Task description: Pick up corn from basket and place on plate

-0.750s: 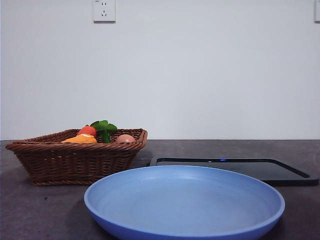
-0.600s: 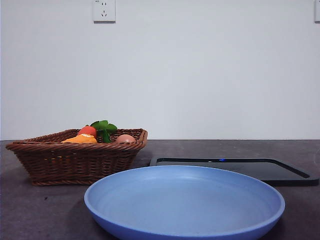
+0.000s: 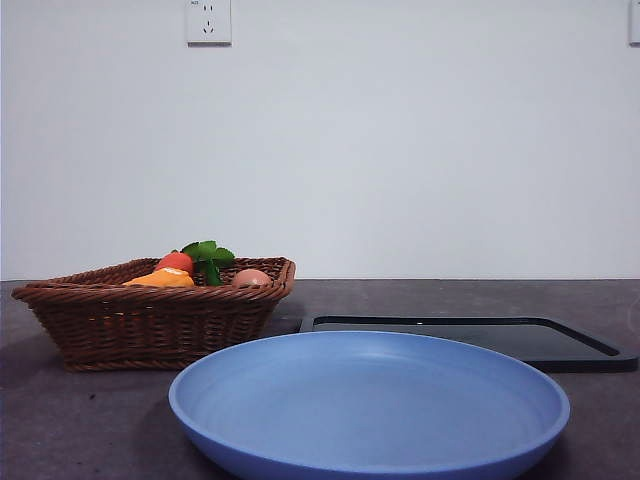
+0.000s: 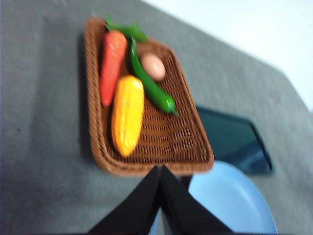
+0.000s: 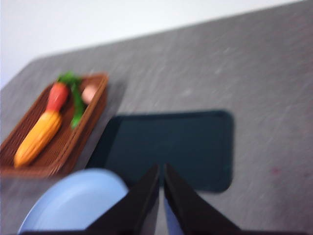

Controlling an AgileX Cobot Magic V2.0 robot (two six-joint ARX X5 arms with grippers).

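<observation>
The orange-yellow corn (image 4: 127, 114) lies in the brown wicker basket (image 4: 191, 147), beside a red-orange carrot (image 4: 111, 58). In the front view only the corn's top (image 3: 160, 279) peeks over the basket (image 3: 150, 325) rim at the left. The light-blue plate (image 3: 370, 405) sits in front, holding nothing. My left gripper (image 4: 160, 169) hangs high above the table, short of the basket, shut and holding nothing. My right gripper (image 5: 161, 169) hovers shut above the table, short of the black tray (image 5: 171, 147), with the plate (image 5: 73, 200) and basket (image 5: 93, 110) off to one side. Neither arm shows in the front view.
The basket also holds a tan egg (image 4: 153, 66) and a long green pepper (image 4: 149, 85). A flat black tray (image 3: 480, 338) lies behind the plate at the right. A white wall with an outlet (image 3: 208, 21) closes the back.
</observation>
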